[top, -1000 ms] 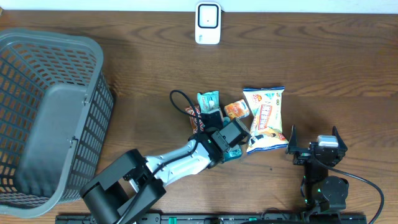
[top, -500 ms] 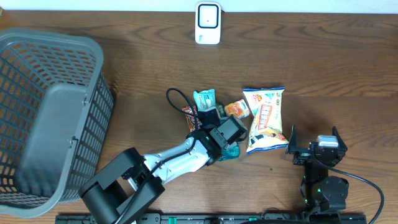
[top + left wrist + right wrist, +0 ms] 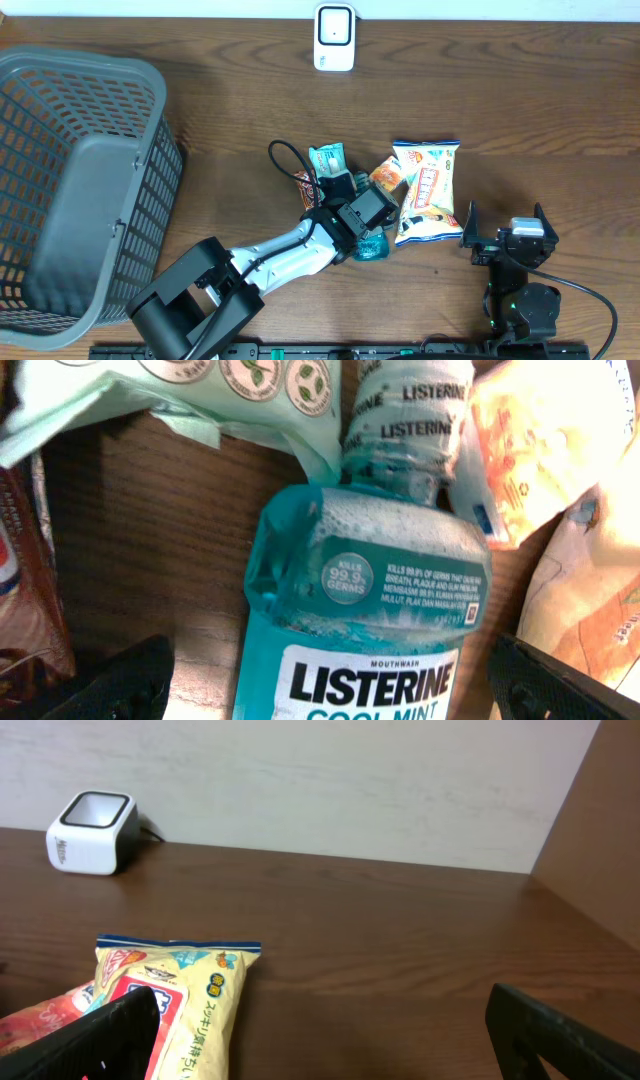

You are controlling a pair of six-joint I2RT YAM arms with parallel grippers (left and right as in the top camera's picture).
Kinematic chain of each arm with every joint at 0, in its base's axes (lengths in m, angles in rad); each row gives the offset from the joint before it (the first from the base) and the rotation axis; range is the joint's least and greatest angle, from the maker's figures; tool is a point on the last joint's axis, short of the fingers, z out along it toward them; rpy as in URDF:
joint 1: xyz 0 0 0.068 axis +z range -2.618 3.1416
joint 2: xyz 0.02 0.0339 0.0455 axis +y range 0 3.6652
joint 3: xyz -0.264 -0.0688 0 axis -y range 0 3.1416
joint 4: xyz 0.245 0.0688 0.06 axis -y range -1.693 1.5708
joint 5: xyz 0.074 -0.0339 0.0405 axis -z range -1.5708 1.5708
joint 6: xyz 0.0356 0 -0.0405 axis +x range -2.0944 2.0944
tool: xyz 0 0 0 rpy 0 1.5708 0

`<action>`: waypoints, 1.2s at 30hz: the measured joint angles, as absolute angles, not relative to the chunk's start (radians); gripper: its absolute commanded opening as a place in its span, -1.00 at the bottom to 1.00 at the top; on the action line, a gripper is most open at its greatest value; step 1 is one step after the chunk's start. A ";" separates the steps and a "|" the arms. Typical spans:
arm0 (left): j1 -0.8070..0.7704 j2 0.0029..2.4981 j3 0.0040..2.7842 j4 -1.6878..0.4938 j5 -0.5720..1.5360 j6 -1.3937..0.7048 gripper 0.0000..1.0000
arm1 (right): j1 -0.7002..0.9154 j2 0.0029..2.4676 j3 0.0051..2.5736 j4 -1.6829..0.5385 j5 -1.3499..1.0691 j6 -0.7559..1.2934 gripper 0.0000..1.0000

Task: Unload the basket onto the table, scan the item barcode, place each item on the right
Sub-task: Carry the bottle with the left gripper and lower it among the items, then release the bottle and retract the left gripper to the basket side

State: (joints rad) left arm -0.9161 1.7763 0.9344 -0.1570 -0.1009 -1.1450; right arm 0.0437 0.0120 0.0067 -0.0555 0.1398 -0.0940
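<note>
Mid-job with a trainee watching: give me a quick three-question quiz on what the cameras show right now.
1. Multiple choice: what lies between the left arm's jaws in the left wrist view? A) yellow snack bag B) Listerine bottle C) grey basket
2. True or false: the white scanner stands apart from the pile of items.
3. Fill in: the bottle's label reads "Cool ____".
Key: 1 B; 2 true; 3 Mint.
</note>
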 measured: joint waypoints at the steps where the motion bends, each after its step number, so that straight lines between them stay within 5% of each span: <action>1: -0.915 1.775 0.935 -0.157 -0.095 -1.136 0.96 | 0.044 0.012 0.007 -0.056 0.140 -0.094 0.99; 15: -0.913 1.705 0.928 -0.242 -0.065 -1.038 0.96 | 0.044 0.012 0.007 -0.056 0.139 -0.094 0.98; 25: -0.897 1.317 0.926 -0.503 -0.423 -0.984 0.96 | 0.044 0.012 0.007 -0.056 0.140 -0.094 0.99; 36: -0.579 0.912 0.926 -0.513 -0.591 -0.840 0.96 | 0.044 0.012 0.007 -0.056 0.140 -0.094 0.98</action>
State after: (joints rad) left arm -0.5793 0.9115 0.9260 -0.5129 -0.5911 -0.8402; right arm 0.0437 0.0120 0.0067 -0.0555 0.1398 -0.0940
